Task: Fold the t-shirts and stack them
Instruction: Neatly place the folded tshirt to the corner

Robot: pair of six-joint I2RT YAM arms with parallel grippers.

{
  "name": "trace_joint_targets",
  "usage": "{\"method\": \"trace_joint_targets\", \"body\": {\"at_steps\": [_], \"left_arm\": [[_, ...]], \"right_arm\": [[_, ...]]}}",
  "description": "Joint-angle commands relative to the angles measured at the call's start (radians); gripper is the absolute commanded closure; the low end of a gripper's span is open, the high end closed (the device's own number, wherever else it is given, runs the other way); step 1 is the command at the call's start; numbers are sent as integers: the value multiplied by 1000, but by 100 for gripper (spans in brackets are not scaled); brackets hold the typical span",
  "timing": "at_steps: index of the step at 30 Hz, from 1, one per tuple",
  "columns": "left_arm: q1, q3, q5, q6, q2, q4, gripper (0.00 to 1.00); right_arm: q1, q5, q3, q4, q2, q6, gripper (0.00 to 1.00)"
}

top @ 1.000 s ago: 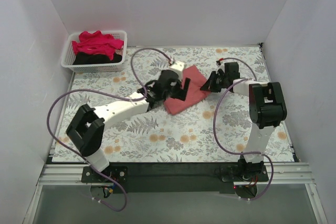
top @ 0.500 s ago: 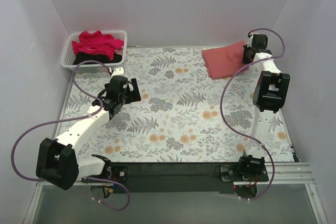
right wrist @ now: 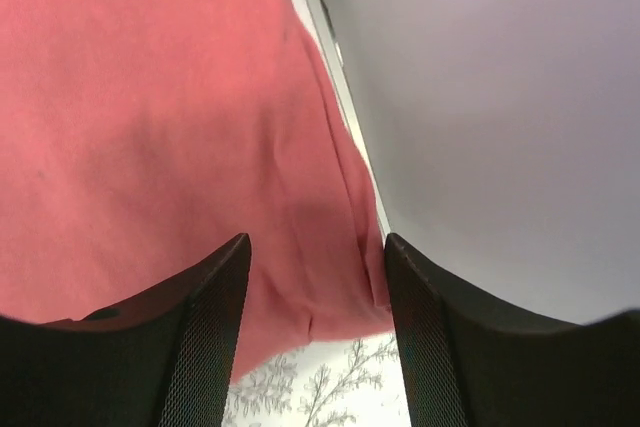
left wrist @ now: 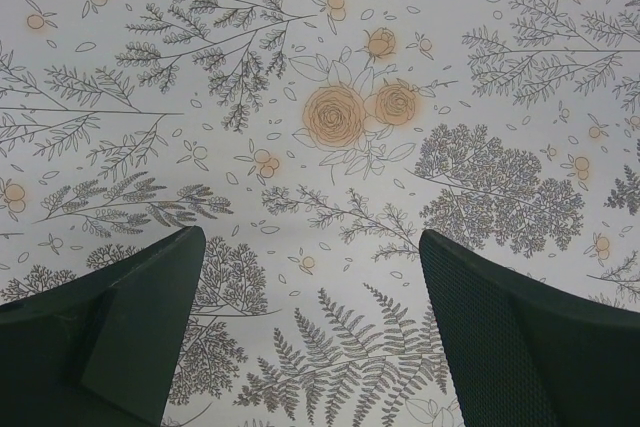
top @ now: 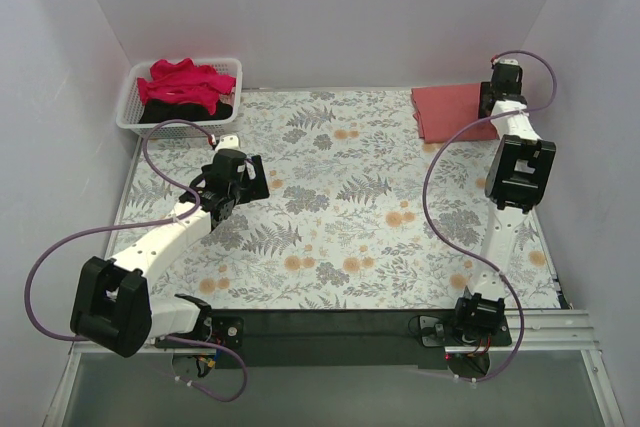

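The coral-red t-shirt (top: pixel 452 112) lies folded flat in the table's far right corner. My right gripper (top: pixel 490 104) hovers over its right edge. In the right wrist view that gripper (right wrist: pixel 315 282) is open, its fingers (right wrist: pixel 205 337) apart above the coral-red t-shirt (right wrist: pixel 150 97) and holding nothing. A crimson-pink t-shirt (top: pixel 185 82) lies crumpled on a black t-shirt (top: pixel 195 113) in the basket. My left gripper (top: pixel 248 182) is at the left of the table. It stands open (left wrist: pixel 310 277) over bare floral cloth, well away from any t-shirt.
The white slatted basket (top: pixel 180 130) stands at the far left corner. A floral tablecloth (top: pixel 340 227) covers the table. White walls enclose three sides; the right wall (right wrist: pixel 500 97) runs close beside the folded t-shirt. Purple cables loop beside both arms.
My right gripper carried the folded coral-red t-shirt from the table's middle to the far right corner and opened, letting it go. My left arm drew back to the left.
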Motion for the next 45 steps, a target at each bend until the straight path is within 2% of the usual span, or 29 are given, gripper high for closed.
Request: {"method": "trace_joint_targets", "body": {"at_steps": [1,7,11,20,25,28,31,37,40,45], "left_arm": [[1,20,-1,-7,-21,18,12],[1,19,-4,-2,-64,16,12],[0,13,-4,0,-109,16,12],[0,7,-2,3,-138,19,13],[-2,8,-2,6,-129,18,13],[-2,8,-7,9,-124,19,13],[0,7,-11,9,-121,18,13],[0,8,-22,12,-101,16,13],[0,8,-25,13,-89,16,13],[0,10,-27,15,-71,15,13]], "right_arm": [[40,37,-78,70,-161,3,37],[92,-181,-320,115,-327,-3,39],[123,-327,-404,121,-346,38,42],[238,-332,-403,129,-243,37,45],[281,-238,-380,126,-174,15,45],[296,-126,-363,127,-134,7,46],[311,-43,-330,127,-99,-16,55],[316,43,-227,127,-18,-60,91],[319,41,-184,121,13,-62,98],[319,63,-128,118,38,-62,99]]}}
